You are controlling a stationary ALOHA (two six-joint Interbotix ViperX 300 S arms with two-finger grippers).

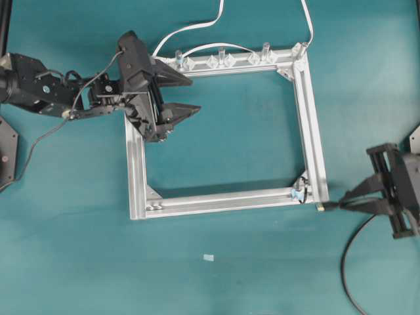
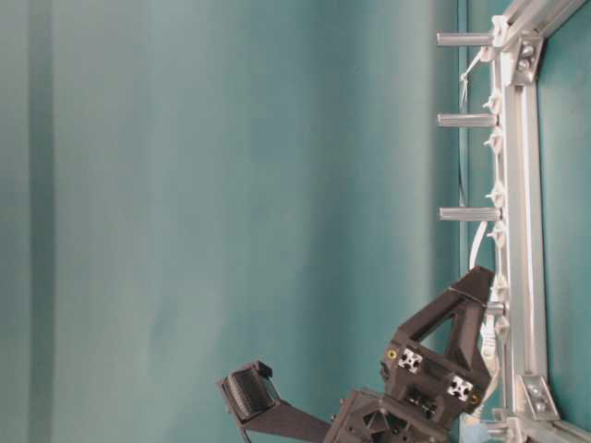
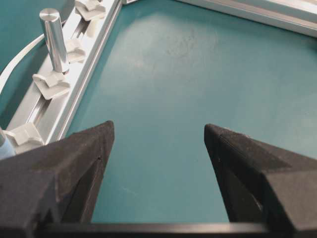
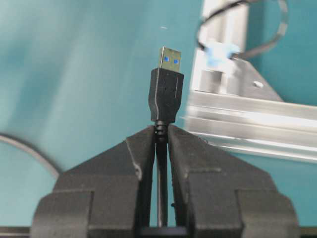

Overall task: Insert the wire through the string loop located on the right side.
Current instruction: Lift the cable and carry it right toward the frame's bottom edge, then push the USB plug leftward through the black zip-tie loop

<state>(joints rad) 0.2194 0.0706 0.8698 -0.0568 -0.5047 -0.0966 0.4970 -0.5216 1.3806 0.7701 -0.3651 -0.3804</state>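
Left gripper [image 1: 187, 96] hovers, jaws wide and empty, over the metal frame's [image 1: 308, 118] far-left corner. At its near-right corner sits the string loop [image 1: 300, 192]; just right, the right gripper [image 1: 357, 200] pinches the wire [image 4: 166, 96], plug pointing loopward.

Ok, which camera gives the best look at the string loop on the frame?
The right wrist view: the string loop arcs over the aluminium frame with its pale blue fitting, just ahead and right of the plug of the wire. The overhead view shows it only as a tiny speck at the frame's lower right corner. The other two views don't show it.
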